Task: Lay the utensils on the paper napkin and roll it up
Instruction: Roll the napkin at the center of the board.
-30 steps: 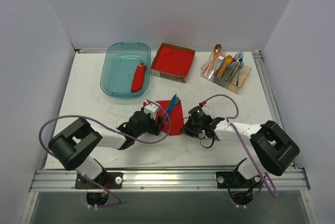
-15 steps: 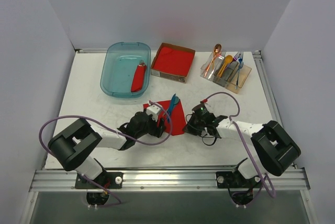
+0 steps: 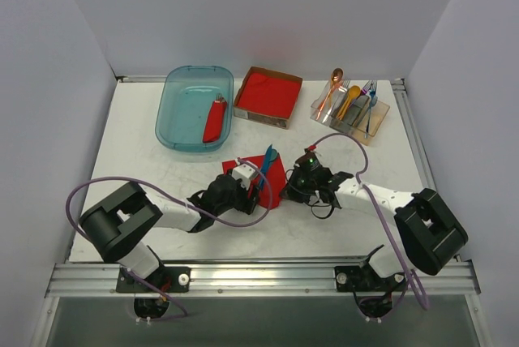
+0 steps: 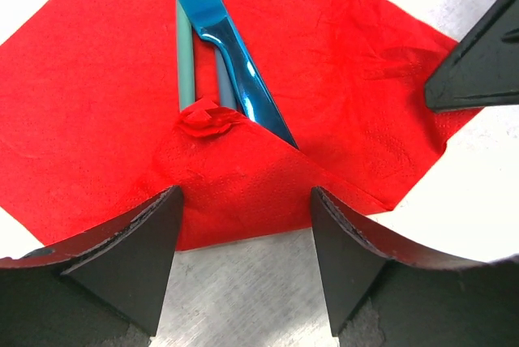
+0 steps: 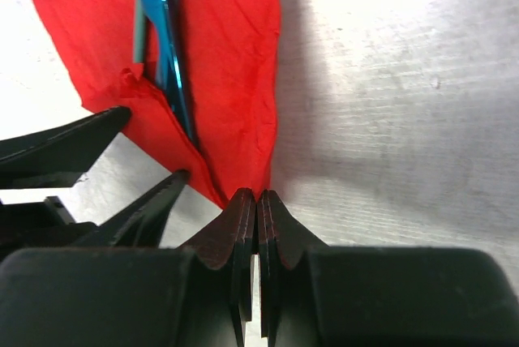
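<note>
We've got the thin bright-red paper napkin (image 4: 349, 79) mid-table, with the slim blue plastic utensil (image 4: 235, 55) and the slim teal plastic utensil (image 4: 185, 63) lying on it, near corner folded over their ends. The left gripper (image 4: 245, 194) has its fingers apart, straddling that fold. The right gripper (image 5: 257, 194) has its fingers pressed together at the napkin's right corner.

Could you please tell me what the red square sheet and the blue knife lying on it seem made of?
The red square sheet looks like thin matte paper: fine embossed grain, soft crumples at the fold. The blue knife seems glossy plastic, perhaps metallic-coated, judging by its mirror-like highlights.
</note>
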Robot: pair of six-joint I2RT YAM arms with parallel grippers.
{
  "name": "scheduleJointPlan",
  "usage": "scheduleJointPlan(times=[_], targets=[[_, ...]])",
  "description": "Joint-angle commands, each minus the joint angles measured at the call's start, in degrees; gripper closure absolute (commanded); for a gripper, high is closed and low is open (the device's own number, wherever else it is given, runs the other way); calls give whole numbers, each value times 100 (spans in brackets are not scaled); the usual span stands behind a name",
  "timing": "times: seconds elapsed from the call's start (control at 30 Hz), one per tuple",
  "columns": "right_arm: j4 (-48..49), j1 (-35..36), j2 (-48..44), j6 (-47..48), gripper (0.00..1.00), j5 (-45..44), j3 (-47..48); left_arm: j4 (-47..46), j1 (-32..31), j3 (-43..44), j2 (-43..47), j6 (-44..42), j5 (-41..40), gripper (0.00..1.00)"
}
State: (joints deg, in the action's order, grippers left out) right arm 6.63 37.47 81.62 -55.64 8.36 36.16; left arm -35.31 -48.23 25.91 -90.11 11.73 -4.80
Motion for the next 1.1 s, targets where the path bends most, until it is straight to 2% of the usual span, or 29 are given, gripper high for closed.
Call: scheduleJointPlan(times=[0.0, 0.6, 1.0, 1.07], targets=[[-127, -30, -68, 202, 100, 130, 303, 147, -117, 213, -103, -144, -285, 27], [189, 14, 450, 835, 100, 956, 1270, 7, -143, 160, -262, -4, -267, 27], [373, 58, 951, 1055, 100, 1185, 1675, -266, -143, -25, -165, 190, -232, 28], [426, 76, 1074, 1107, 100, 1264, 1744, -275, -134, -16, -174, 225, -197, 32]])
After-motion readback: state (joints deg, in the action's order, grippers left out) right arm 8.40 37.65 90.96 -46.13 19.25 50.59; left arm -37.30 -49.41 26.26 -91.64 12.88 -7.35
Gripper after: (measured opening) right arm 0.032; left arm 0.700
